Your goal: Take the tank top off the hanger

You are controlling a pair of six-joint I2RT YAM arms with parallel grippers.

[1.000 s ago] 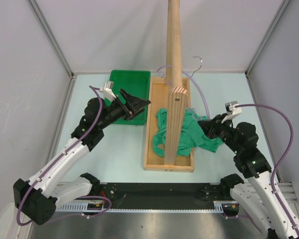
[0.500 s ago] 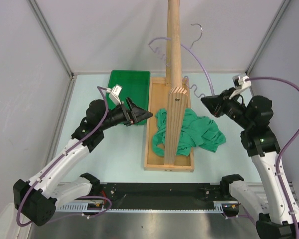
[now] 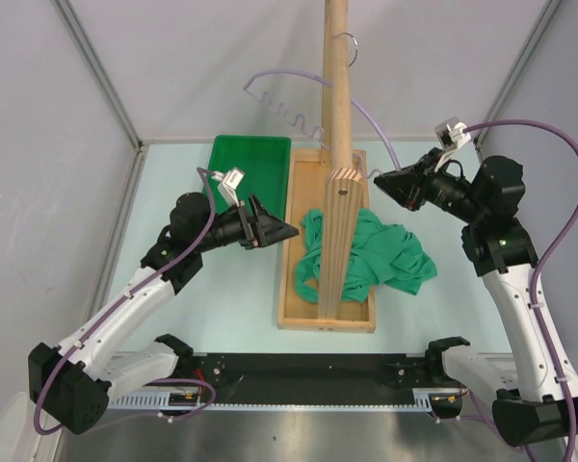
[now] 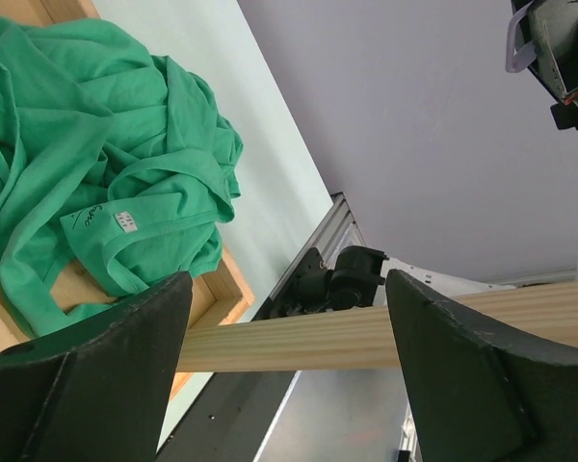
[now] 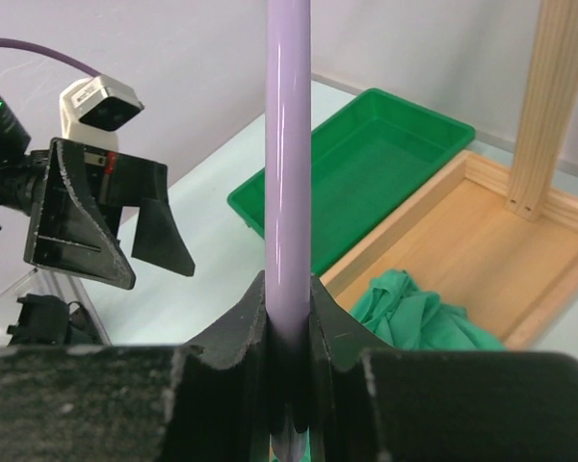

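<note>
The right gripper [image 3: 383,179] was nearly closed, its fingers [image 5: 241,332] clamped on one end of the hanger [image 5: 287,173], with the lavender bar pinched in the notch between them. From that grip the hanger's long axis ran straight out ahead of the fingertips, raised off the table, crossing the wooden pole [image 3: 337,115] with its wavy arm on the far side and its hook up beside the pole. The left gripper [image 3: 275,229] stood wide apart, its fingers [image 4: 106,366] empty and touching nothing, the pole passing across the gap ahead of them. The tank top [image 3: 385,252] lay crumpled below both sets of fingers, apart from the hanger, partly in the wooden base tray [image 3: 294,289] and spilling over its edge on the right gripper's side
</note>
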